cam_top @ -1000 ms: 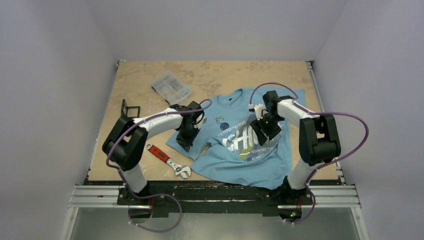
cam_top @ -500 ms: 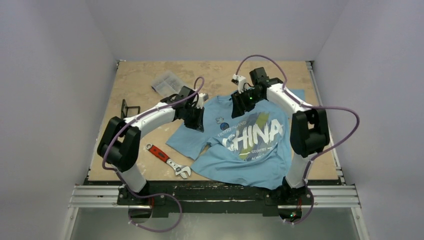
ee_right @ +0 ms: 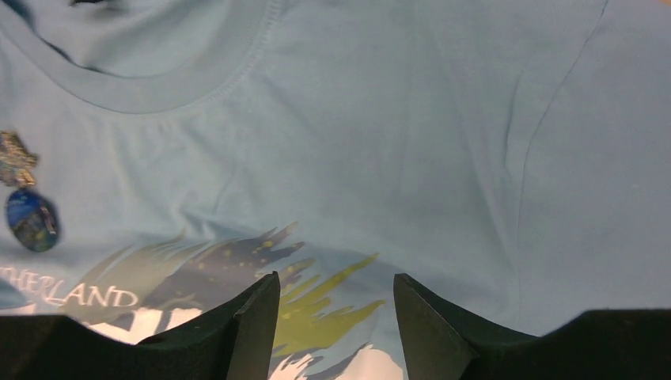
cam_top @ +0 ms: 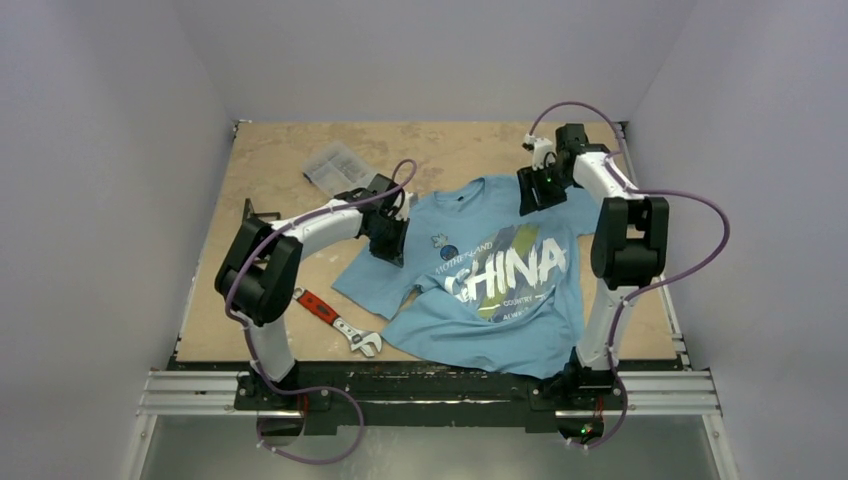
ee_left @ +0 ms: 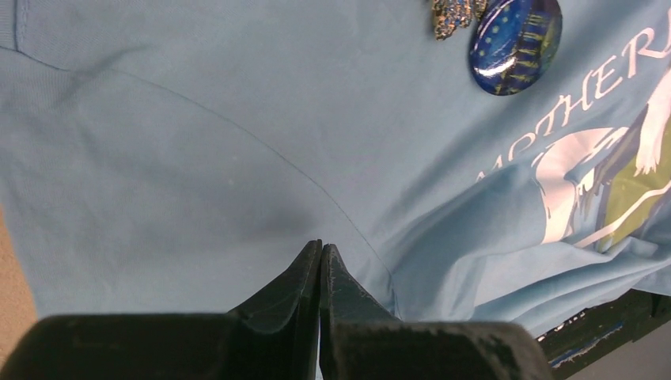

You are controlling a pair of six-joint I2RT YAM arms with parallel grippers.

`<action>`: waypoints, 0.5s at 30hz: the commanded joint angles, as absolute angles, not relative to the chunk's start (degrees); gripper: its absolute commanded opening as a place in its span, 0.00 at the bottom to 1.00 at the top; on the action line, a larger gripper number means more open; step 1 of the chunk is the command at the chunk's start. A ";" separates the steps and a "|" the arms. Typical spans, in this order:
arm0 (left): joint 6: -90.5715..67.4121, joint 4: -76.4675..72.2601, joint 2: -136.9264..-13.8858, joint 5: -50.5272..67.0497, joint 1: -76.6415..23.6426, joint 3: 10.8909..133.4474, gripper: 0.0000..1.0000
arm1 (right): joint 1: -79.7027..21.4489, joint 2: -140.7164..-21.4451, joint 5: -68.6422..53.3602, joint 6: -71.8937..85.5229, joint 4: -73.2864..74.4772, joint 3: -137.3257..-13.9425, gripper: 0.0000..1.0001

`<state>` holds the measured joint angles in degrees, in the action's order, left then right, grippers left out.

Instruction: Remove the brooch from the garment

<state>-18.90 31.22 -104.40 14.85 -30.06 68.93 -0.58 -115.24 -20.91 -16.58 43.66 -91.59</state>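
The garment [cam_top: 500, 290] is a light blue T-shirt lying flat on the table, its white "CHINA" print facing up. On its chest, left of the print, sits a small glittery brooch [cam_top: 438, 240] [ee_left: 457, 14] [ee_right: 14, 158] with a round dark-blue badge [ee_left: 514, 36] [ee_right: 32, 220] just below it. My left gripper [cam_top: 390, 248] [ee_left: 320, 247] is shut, with nothing showing between its tips. It hangs over the sleeve seam, left of the brooch. My right gripper [cam_top: 527, 198] [ee_right: 336, 277] is open above the chest near the collar, with only cloth under the gap.
A clear plastic parts box [cam_top: 340, 168] lies at the back left. A red-handled adjustable wrench [cam_top: 335, 320] rests by the shirt's lower left edge. A small black bracket [cam_top: 258, 215] stands near the left wall. Grey walls close in the table [cam_top: 440, 145] on three sides.
My right gripper has left the chest print and moved back to the shoulder by the collar. The left gripper shifted from the sleeve hem towards the shoulder. The print is still creased at its lower left.
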 commanded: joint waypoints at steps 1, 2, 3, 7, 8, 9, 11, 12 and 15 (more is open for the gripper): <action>-17.89 33.46 -105.99 11.90 -29.76 72.56 0.00 | -1.91 -118.83 -11.67 -20.76 45.10 -92.77 0.59; -17.86 33.75 -106.19 11.85 -29.72 72.59 0.00 | -1.90 -119.12 -10.47 -21.41 45.52 -92.36 0.59; -17.84 34.04 -106.36 11.87 -29.71 72.60 0.00 | -1.85 -119.15 -9.48 -22.23 46.01 -91.73 0.59; -19.03 35.37 -106.77 11.72 -29.47 71.77 0.00 | -1.51 -117.67 -5.77 -25.05 47.75 -86.96 0.58; -19.13 35.53 -106.66 11.70 -29.45 71.43 0.00 | -1.42 -116.63 -5.15 -25.90 47.88 -84.92 0.58; -19.23 35.66 -106.57 11.59 -29.40 71.03 0.00 | -1.41 -115.00 -4.50 -26.56 48.02 -82.69 0.58; -19.37 36.72 -106.44 11.45 -29.23 70.45 0.00 | -1.41 -112.13 -3.78 -28.20 48.40 -78.34 0.59; -19.56 37.12 -106.25 11.88 -29.04 69.80 0.00 | -1.41 -110.33 -3.45 -28.69 48.35 -76.17 0.59; -20.07 38.01 -104.86 12.72 -28.92 67.12 0.00 | -1.41 -105.46 -2.74 -29.91 48.46 -69.87 0.61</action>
